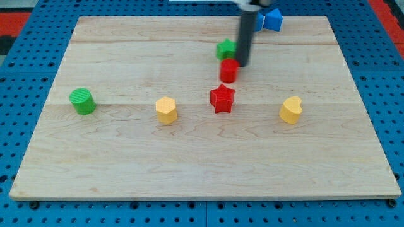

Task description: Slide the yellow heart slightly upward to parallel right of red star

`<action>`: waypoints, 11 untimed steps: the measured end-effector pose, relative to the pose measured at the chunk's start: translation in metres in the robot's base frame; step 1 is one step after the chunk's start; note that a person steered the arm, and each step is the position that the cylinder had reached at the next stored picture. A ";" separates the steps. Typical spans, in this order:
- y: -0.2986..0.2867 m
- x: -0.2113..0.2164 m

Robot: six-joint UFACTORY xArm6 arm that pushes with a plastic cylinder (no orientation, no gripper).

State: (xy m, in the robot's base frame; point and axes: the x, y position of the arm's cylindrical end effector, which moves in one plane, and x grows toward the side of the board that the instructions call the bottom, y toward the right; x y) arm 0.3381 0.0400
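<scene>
1. Rod: no hand fitted; my tip (242, 65) grips nothing, touching the red cylinder (229, 70), below the green block (226, 48).
2. Yellow heart (291, 110) sits right of the red star (222, 98), slightly lower, with bare board (126, 157) between them.
3. Yellow hexagon (166, 110), green cylinder (82, 101) and blue blocks (270, 19) lie well apart.

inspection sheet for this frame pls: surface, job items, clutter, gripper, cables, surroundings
Surface: wooden board, flat, light.
Job's things: yellow heart at the view's right, slightly lower than the red star at centre; apart.
Clutter: green cylinder at left; yellow hexagonal block left of the star; red cylinder above the star; green block above that, shape unclear; blue block at the top edge.
Gripper: none; my tip sits beside the red cylinder's right, far from the heart.
Cables: nothing seen.
Surroundings: blue perforated base.
</scene>
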 end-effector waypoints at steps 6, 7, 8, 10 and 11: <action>0.079 0.194; 0.066 0.150; 0.107 0.090; 0.088 0.106; 0.094 0.145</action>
